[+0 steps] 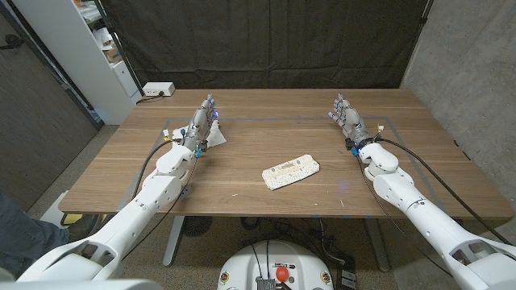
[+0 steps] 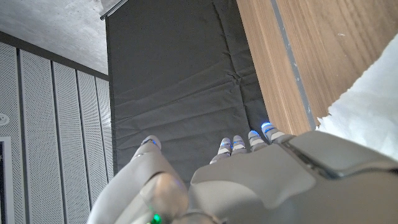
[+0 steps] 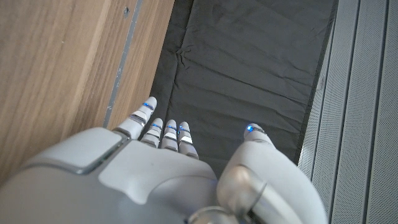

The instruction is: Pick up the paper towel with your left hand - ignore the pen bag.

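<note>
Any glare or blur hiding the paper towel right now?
Head view: even light, sharp; the paper towel shows beside the left hand, partly covered by it. Left wrist view: the towel is bright, nearly washed out, and the hand close to the lens is soft.

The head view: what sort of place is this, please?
Probably a robot test lab, not a home: a black curtain backdrop, bare concrete wall, and a plain wooden table marked with tape.
</note>
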Controlling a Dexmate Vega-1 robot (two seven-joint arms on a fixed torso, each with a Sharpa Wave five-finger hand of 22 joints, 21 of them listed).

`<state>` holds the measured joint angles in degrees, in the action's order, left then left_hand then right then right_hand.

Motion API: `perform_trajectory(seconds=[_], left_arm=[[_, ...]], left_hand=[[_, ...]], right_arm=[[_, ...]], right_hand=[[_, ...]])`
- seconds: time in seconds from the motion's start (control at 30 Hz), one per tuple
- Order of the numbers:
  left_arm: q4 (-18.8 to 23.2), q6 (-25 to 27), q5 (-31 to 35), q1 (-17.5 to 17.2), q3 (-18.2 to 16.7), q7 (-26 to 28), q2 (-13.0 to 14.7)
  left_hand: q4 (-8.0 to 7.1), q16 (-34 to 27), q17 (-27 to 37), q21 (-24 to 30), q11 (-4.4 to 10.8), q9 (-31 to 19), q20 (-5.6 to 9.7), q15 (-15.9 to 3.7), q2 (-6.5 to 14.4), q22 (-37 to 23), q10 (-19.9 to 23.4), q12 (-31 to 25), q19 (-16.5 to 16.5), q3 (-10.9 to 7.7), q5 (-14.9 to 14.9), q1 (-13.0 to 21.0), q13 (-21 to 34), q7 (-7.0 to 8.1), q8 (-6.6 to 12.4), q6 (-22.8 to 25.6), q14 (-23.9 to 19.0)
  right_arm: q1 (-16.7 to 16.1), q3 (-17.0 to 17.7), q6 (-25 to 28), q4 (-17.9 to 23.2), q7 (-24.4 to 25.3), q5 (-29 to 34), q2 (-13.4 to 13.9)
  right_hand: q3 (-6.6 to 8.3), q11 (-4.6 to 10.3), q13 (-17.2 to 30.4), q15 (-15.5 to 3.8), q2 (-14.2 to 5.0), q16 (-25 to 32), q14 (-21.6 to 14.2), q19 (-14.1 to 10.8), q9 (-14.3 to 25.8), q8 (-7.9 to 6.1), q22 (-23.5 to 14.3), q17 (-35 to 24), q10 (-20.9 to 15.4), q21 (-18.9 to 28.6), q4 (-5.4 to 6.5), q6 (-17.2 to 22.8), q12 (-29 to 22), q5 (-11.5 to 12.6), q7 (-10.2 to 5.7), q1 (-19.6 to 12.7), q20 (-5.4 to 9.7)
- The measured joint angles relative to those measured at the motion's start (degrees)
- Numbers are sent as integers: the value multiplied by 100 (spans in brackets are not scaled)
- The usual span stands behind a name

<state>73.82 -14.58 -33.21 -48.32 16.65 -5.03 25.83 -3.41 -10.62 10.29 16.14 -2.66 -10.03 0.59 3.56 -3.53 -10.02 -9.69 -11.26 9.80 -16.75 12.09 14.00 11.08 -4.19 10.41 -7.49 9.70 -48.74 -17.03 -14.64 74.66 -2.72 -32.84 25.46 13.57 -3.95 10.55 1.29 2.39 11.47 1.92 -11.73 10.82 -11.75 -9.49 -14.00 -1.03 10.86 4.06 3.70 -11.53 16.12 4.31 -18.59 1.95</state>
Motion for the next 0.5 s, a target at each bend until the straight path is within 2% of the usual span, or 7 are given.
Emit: perform_trajectory(seconds=[0.1, 0.13, 0.2, 0.23, 0.33, 0.4, 0.5], left_arm=[[-2, 130, 257, -4, -32, -169, -27], [-14, 176, 369, -31, -311, -243, -229], [-14, 223, 477, -31, -311, -316, -229], [-21, 276, 600, -62, -685, -401, -522], [-21, 384, 868, -65, -725, -584, -552], [-21, 441, 1023, -104, -1125, -694, -856], [-14, 500, 1223, -127, -1279, -835, -968]], left_hand=[[0, 0, 0, 0, 0, 0, 1, 0, 0, 0, 0, 0, -2, 0, 0, 0, -6, 0, 1, 0, 0], [0, 0, 0, 0, 0, 0, 1, 0, 0, 0, 0, 0, -2, 0, 0, 0, -11, 0, 22, 0, 0], [0, 0, 0, 0, 0, 0, 1, 0, 0, 0, 0, 0, -2, 0, 0, 0, -17, -13, 23, 14, 0], [0, 0, 0, 0, 0, 0, 1, 0, 0, 1, 0, 0, -2, 0, 0, 0, -17, -23, 23, 24, 0], [0, 0, 0, 0, 0, 0, 1, 0, 0, 0, 0, 0, -2, 0, 0, 0, -17, -23, 22, 23, 0], [0, 0, 0, 0, 0, 0, -29, 0, 0, 0, 1, -17, 25, 0, 0, 0, -17, -23, 23, 23, 0], [0, 0, -1, 0, 1, 0, -50, 0, 16, 1, 1, -40, 6, 0, 0, 16, -17, -45, 22, 46, -1]], right_arm=[[-41, 256, 16, 18, -15, 31, -229], [-50, 323, 127, 23, -133, 301, -288], [-80, 534, 227, 34, -264, 570, -476], [-91, 614, 264, 39, -313, 667, -550], [-125, 893, 279, 55, -335, 708, -812], [-143, 1056, 392, 61, -510, 1026, -959], [-165, 1270, 469, 75, -636, 1258, -1161]], right_hand=[[0, 0, 0, 1, -1, 0, 1, 0, 0, 0, 0, 5, 0, 0, 0, 1, 0, 0, -1, -1, 0], [0, 0, 0, 1, -26, 0, 1, 0, 0, 0, 0, 11, 0, 0, 0, 4, 0, 19, -5, -26, 0], [-1, 1, 0, 2, -31, 0, 1, 0, 0, 0, 0, 17, 0, 0, -1, 20, 0, 21, -21, -31, 0], [-1, -3, 0, 1, -31, 7, 1, 0, -1, 0, 0, 17, -4, 0, -1, 20, 0, 21, -21, -31, 0], [-1, -17, 0, 1, -31, 23, 1, 0, -1, 0, 0, 17, -19, 0, -1, 20, 0, 21, -21, -31, 0], [-2, -17, 0, 2, -31, 23, 1, 0, -1, 0, 1, 17, -19, 0, -1, 20, 0, 21, -21, -31, 0], [-2, -17, -1, 2, -31, 23, 1, 1, -1, 0, 1, 16, -19, 0, -2, 20, 0, 21, -21, -31, 0]])
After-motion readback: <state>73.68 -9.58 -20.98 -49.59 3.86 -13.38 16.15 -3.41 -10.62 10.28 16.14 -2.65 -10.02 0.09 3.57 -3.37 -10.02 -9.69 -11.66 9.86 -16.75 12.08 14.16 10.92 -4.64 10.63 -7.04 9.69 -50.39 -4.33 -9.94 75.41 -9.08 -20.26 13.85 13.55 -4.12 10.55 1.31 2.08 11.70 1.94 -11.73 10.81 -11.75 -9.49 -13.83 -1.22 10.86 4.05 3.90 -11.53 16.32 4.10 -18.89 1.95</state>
